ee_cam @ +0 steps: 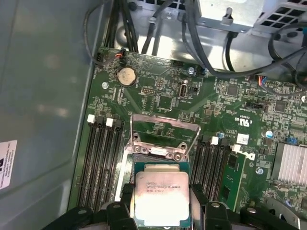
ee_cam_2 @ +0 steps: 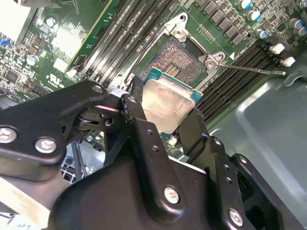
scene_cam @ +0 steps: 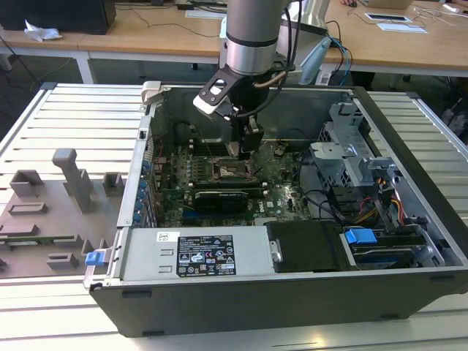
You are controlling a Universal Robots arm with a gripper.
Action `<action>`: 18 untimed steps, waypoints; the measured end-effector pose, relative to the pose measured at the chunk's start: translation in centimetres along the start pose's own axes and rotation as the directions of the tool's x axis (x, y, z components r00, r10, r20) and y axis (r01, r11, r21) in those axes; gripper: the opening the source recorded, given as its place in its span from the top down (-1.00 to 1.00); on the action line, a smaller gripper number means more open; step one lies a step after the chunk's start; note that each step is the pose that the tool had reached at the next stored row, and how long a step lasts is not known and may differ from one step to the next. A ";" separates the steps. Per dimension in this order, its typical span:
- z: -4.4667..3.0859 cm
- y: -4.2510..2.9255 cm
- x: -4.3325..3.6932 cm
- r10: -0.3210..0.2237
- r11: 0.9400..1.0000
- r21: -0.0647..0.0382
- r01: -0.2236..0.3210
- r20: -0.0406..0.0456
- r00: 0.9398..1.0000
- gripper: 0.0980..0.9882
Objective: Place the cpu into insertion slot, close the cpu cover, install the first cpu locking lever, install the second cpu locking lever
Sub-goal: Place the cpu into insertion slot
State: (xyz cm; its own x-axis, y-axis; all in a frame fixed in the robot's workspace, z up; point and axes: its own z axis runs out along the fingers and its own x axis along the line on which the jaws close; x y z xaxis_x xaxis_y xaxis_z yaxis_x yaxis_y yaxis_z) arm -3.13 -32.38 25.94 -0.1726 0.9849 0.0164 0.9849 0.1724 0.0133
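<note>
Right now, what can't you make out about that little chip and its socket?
1. Underside of the cpu: faces away in both wrist views.
2. Insertion slot: partly covered by the cpu in the second wrist view, so the gap between them cannot be judged.
3. Two cpu sides: covered by the fingers in both wrist views.
4. Exterior view: the cpu is too small, behind the fingers.

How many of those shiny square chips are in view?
1: the cpu, held in the gripper above the insertion slot, whose cpu cover stands raised. More could be hidden elsewhere in the case.
</note>
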 end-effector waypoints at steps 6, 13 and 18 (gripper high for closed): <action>0.01 0.00 0.00 0.051 0.999 -0.001 -0.051 0.001 0.999 0.00; 0.01 0.00 0.00 0.126 0.992 -0.002 -0.126 0.002 0.992 0.00; 0.02 0.00 0.00 0.181 0.983 -0.003 -0.181 0.003 0.983 0.00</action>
State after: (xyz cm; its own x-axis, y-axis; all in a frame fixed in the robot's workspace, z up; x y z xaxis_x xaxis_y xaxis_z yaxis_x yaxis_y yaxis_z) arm -3.13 -32.38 25.92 0.0090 0.9998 0.0160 0.9999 -0.0092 0.0133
